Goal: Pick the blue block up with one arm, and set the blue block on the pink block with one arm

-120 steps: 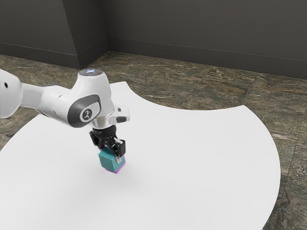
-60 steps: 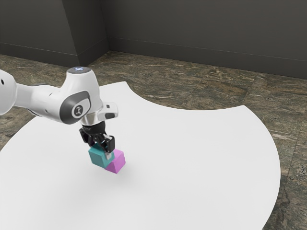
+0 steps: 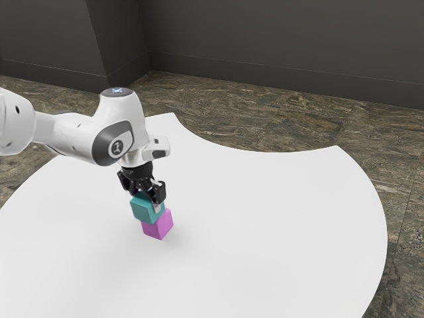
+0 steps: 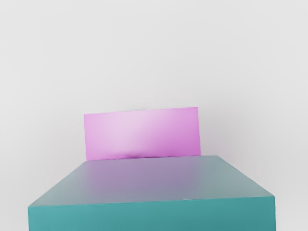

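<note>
A dim room with dark grey walls and a brown marbled floor surrounds a smooth white round table.

Over that table the small, matte, teal-tinted blue block hangs in the grasp of the black two-finger gripper, whose fingers pinch it from two sides. It sits low, at about the height of the top of the matte, cube-shaped pink block, and is offset toward the exterior view's left instead of squarely above it. Whether the two blocks touch I cannot tell.

The wrist view agrees. The blue block lies just under the hand, and a broad strip of the pink block shows past its far edge, so the overlap is only partial. The white arm reaches in from the exterior view's left.

The stacking step looks unfinished, and the main risk is letting go too early. With the blue block off-centre over its support, it might tip off the near edge and tumble to the table. A sideways correction made at this height could also drive the held block into the pink one and shove it across the slick surface. Lifting slightly before centring, then lowering straight down, seems safer.
</note>
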